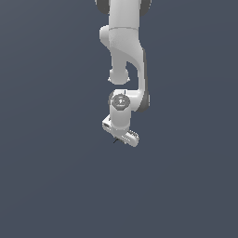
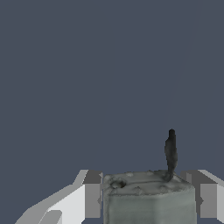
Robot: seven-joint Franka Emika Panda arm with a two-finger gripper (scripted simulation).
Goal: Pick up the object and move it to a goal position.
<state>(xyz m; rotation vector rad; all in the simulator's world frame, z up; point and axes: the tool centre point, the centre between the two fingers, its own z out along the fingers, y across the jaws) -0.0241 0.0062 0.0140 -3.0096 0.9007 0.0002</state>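
My gripper (image 2: 148,197) is clamped on the object (image 2: 148,199), which sits squarely between both fingers (image 2: 89,194).

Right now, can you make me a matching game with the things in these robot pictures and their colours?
Things:
1. arm
2. object
3. thin stalk on top of the object
4. background

Colours:
A. slate blue-grey
B. nearly black
C. white
D. pale grey-green

Pairs: 1-C, 2-D, 3-B, 4-A. The object sits between the two fingers in the wrist view.
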